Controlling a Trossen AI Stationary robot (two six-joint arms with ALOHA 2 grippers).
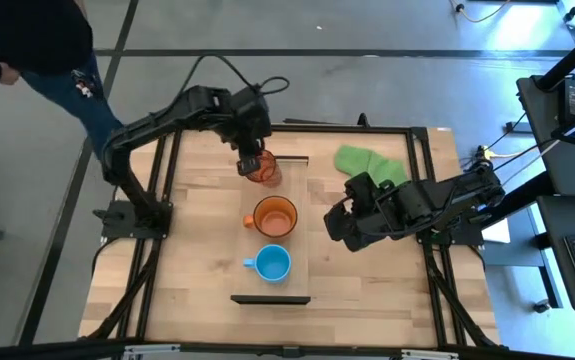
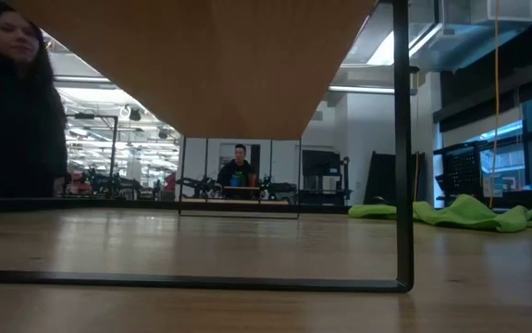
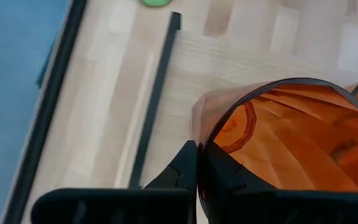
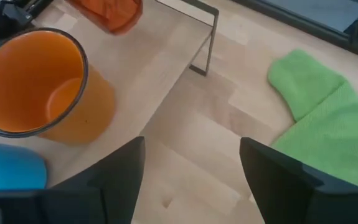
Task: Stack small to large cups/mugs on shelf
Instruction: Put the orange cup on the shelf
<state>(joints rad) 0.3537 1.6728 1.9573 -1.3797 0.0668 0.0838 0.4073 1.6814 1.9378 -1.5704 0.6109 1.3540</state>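
Note:
The reddish-orange translucent tumbler (image 1: 262,170) is at the far end of the light-wood shelf (image 1: 297,240), and my left gripper (image 1: 252,162) is shut on it. The orange handled mug (image 1: 274,215) stands upright at the shelf's middle. The light-blue mug (image 1: 272,263) stands nearer, its handle pointing left. My right gripper (image 1: 335,222) is open and empty, right of the shelf beside the orange mug (image 4: 35,87). My left gripper holds the tumbler by its rim wall (image 3: 198,134), one finger (image 3: 182,168) outside and the other inside the opening. The fingers come from above on the tumbler's far-left side. The tumbler tilts over the shelf's far end; whether its base touches the board, I cannot tell.
A green cloth (image 1: 367,162) lies on the tabletop at the far right, also in the right wrist view (image 4: 322,124). The shelf stands on thin dark metal frames (image 2: 402,185). A person (image 1: 57,50) is beyond the table's far left corner.

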